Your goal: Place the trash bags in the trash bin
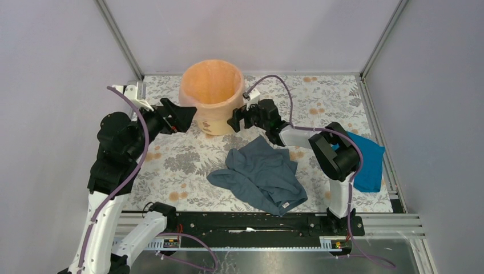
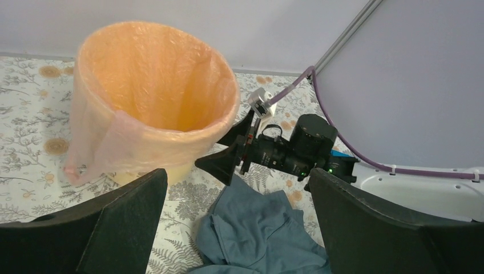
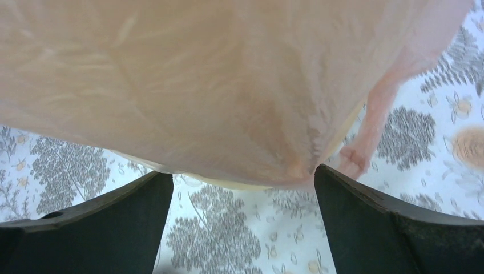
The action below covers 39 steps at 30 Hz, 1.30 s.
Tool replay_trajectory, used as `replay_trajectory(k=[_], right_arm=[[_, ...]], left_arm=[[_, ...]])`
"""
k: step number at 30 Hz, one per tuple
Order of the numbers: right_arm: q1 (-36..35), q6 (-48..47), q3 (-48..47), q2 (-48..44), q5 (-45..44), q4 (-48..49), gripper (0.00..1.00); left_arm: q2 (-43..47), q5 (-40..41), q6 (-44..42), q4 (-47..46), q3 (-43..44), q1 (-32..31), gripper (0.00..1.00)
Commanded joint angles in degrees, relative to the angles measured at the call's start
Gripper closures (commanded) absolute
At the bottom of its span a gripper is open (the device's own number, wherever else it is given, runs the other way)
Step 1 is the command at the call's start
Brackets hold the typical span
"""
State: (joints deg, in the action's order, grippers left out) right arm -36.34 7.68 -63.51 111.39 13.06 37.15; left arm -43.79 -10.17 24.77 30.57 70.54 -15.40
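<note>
The trash bin [image 1: 212,97], a round yellow-orange bucket, stands upright at the back middle of the table. The pale-pink trash bag [image 2: 122,134] lines it, folded out over the rim, and a loose flap hangs down the outside wall. My left gripper [image 1: 184,116] is just left of the bin, open, with nothing between its fingers. My right gripper [image 1: 237,119] hovers just right of the bin, also open and empty. In the right wrist view the bag-covered wall [image 3: 228,85] fills the frame above the open right gripper [image 3: 242,171]. The left wrist view shows the left gripper [image 2: 237,174] wide apart.
A grey-blue garment [image 1: 262,174] lies crumpled in the middle of the floral tablecloth, in front of the bin. A bright blue cloth [image 1: 368,160] sits at the right edge, behind the right arm. Grey walls close in the back and both sides.
</note>
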Motion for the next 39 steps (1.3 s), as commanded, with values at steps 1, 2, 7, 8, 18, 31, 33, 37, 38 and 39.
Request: replay_trajectory(k=[1,2,7,8,18,31,33,37,38,39], right_arm=[[-1.7,-2.5,-8.2,3.9,-0.9,2.0,0.0],[-1.9,-2.7,-9.9,5.0,-0.6,1.4,0.0],[-3.4,-5.5,-17.9,10.8,0.2,-0.3,0.0],[-3.7,-6.3,-19.7,12.1,0.4,-0.8,0.0],[-7.2,-12.5,-35.2,23.7,5.1,-2.7,0.0],[-10.8,-7.3,-79.7,52.2,3.4,-11.1,0.0],[-11.4,-5.9,-82.7,55.5,1.7,-8.5,0.0],[-13.7,-7.1,-89.7,61.0,-4.2,-2.9,0.0],[-14.3,-7.4,-90.6,61.8,-7.0,-0.6,0.0],[-14.9,-7.4,-90.7,62.0,-8.6,1.8,0.0]], left_arm=[[2.1,2.9,-2.6,1.5,1.5,0.0,0.01],[2.4,4.2,-3.3,2.5,2.3,0.0,0.01],[4.8,12.0,-6.2,6.0,5.4,0.1,0.01],[5.2,13.0,-6.5,6.1,5.7,0.0,0.01],[5.3,16.0,-7.3,5.6,6.3,0.0,0.01],[3.6,15.3,-7.4,6.0,9.1,0.0,0.01],[3.4,15.4,-7.4,6.1,9.1,0.0,0.01],[3.0,15.2,-7.1,6.3,9.1,0.0,0.01],[2.9,15.1,-7.0,6.5,9.2,0.0,0.01],[2.7,15.1,-6.9,6.9,9.5,0.0,0.01]])
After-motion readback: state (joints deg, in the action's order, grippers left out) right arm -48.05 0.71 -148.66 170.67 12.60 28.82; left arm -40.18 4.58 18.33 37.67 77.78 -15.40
